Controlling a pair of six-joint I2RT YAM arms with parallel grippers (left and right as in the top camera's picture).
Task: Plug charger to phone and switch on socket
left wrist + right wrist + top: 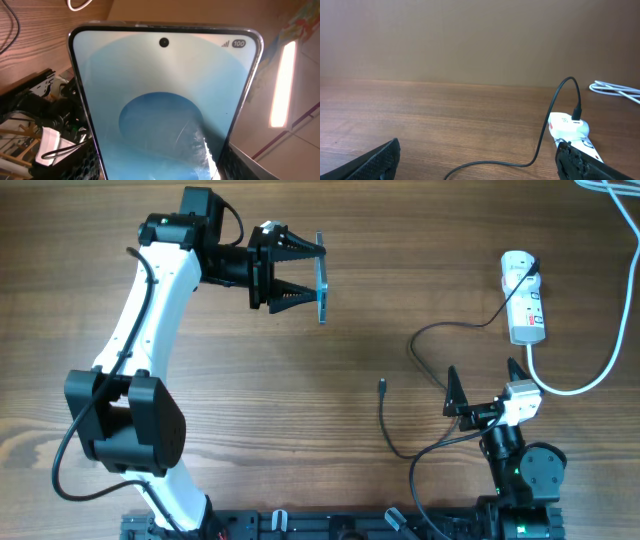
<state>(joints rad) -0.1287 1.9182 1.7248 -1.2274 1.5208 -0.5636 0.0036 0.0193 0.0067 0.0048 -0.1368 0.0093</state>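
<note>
Wooden table [300, 400], dark brown with its grain running side to side, is being shown from above. A plain tan wall [470, 40] is being seen behind it from the right wrist. A lit strip light [282, 85] is being glimpsed beyond the tabletop from the left wrist.

Two arms are being counted, along with one phone, one power strip, one black charger cable and one thick white cord.

The phone [323, 310] is being held clear of the wood at the upper middle, its edge turned toward the overhead camera. It is being gripped by the left gripper [312, 270], whose fingers are standing partway apart and clamped against it. Its pale blue screen is filling the left wrist view.

The right gripper [485, 382] is being shown near the front right of the table, its fingers spread wide with nothing between them.

The power strip [525, 300] is lying at the far right, well apart from the phone. The charger cable [440, 327] is running from the strip's far end and looping leftward. A small dark plug tip is lying loose on the wood to the left of the right gripper. The white cord [590, 385] is curling from the strip toward the right edge.
</note>
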